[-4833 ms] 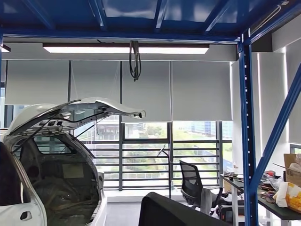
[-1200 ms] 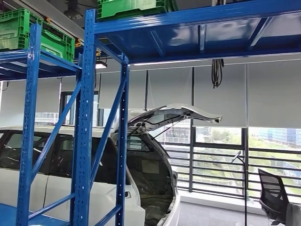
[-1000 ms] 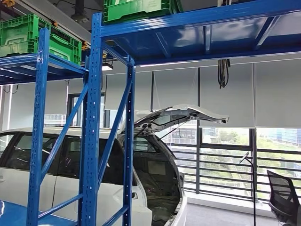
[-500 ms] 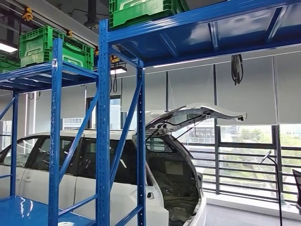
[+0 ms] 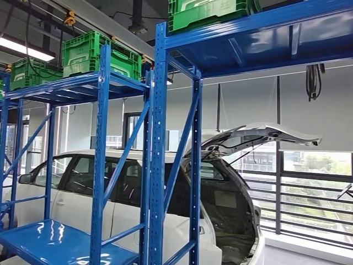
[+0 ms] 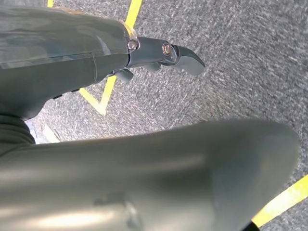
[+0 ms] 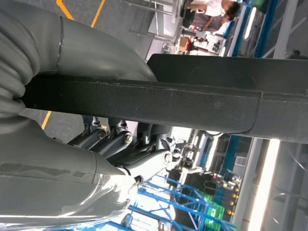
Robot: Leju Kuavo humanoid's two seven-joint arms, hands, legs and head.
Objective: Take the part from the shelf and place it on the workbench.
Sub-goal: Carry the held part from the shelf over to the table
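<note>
Blue steel shelving (image 5: pixel 156 138) fills the left half of the head view, its uprights and diagonal braces rising from a glossy blue lower deck (image 5: pixel 54 240) at 7 o'clock to upper decks carrying green plastic crates (image 5: pixel 102 55) at 11 o'clock and a further green crate (image 5: pixel 208 11) at 12 o'clock. Behind the racking stands a white car (image 5: pixel 124 204), its tailgate (image 5: pixel 258 135) raised toward 3 o'clock and its dark cargo bay (image 5: pixel 229 221) exposed at 5 o'clock. Grey roller blinds and a railed window (image 5: pixel 316 199) close the background at 3 to 4 o'clock, with a coil of black cable (image 5: pixel 313 80) hanging at 2 o'clock.

Left wrist view: the left hand (image 6: pixel 109 120) hangs over grey carpet (image 6: pixel 247 62) marked with yellow lines (image 6: pixel 105 91); its dark fingers (image 6: pixel 171 50) extend straight and it holds nothing.

Right wrist view: the right hand (image 7: pixel 109 139) grips a long, flat black part (image 7: pixel 163 101), with the thumb on one side and the dark fingers (image 7: pixel 120 139) curled against the other. Beyond it, blurred, are more blue racks and a person at a desk (image 7: pixel 211 9).
</note>
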